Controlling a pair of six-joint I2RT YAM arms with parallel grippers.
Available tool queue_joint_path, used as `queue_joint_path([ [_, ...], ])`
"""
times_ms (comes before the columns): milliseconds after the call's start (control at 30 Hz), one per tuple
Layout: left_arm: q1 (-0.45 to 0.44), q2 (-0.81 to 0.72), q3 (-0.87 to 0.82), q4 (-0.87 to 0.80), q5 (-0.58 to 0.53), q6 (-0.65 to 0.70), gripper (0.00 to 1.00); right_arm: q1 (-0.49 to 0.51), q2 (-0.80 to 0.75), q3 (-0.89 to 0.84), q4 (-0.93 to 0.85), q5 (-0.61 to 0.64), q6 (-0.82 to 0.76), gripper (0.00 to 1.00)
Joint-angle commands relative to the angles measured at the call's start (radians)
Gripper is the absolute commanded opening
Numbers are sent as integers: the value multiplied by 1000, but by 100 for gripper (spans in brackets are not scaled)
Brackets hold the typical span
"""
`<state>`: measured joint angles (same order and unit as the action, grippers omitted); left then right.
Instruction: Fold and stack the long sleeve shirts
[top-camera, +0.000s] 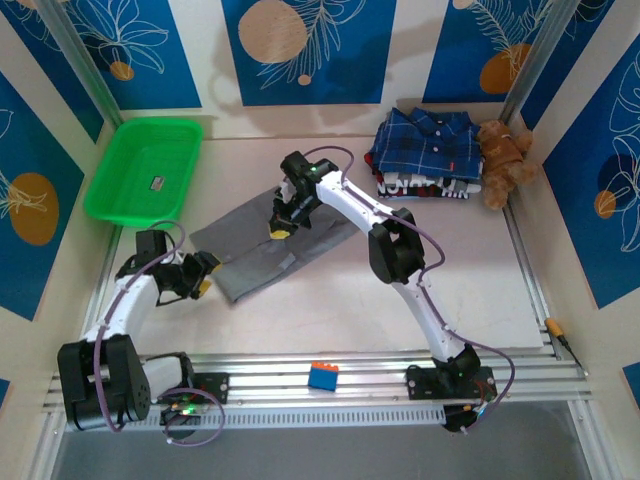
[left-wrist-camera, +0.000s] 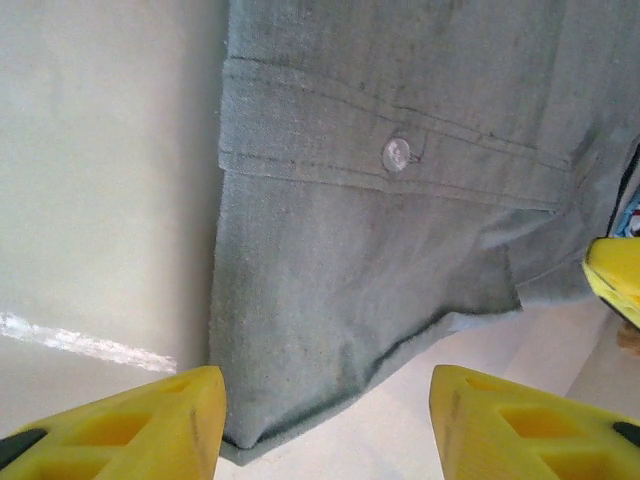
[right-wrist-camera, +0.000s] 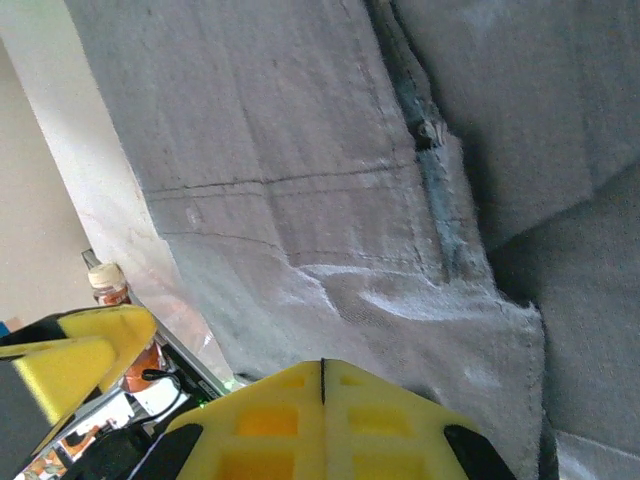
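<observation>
My left claw (top-camera: 206, 272) hovers, fingers apart, at the near hem of the grey shirt (top-camera: 255, 258) spread across the desk (top-camera: 330, 310). My right claw (top-camera: 281, 222) is clamped on its upper cloth. The plaid shirt (top-camera: 425, 140) tops a far-right pile (top-camera: 430, 186).

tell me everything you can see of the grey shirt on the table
The grey shirt is plain mid-grey woven cloth, folded into a long strip lying diagonally on the table centre-left. A stitched band with one pale button crosses it, and its edge looks slightly fuzzy. The right tool is shut, seemingly pinching its upper part, where the cloth puckers. The open left tool straddles its near corner without clear contact.
</observation>
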<state>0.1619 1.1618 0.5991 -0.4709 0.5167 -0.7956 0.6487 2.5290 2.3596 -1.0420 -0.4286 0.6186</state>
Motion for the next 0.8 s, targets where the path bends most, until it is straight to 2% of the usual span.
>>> queue_joint_path([
  [0, 6, 20, -22, 37, -28, -6, 56, 6, 43, 47, 6, -36, -6, 0],
  [267, 5, 90, -29, 146, -77, -9, 54, 7, 86, 90, 17, -50, 9, 0],
  [533, -2, 213, 5, 274, -75, -26, 52, 9, 93, 78, 16, -52, 10, 0],
  [767, -44, 311, 46, 345, -96, -39, 47, 12, 94, 74, 27, -54, 18, 0],
])
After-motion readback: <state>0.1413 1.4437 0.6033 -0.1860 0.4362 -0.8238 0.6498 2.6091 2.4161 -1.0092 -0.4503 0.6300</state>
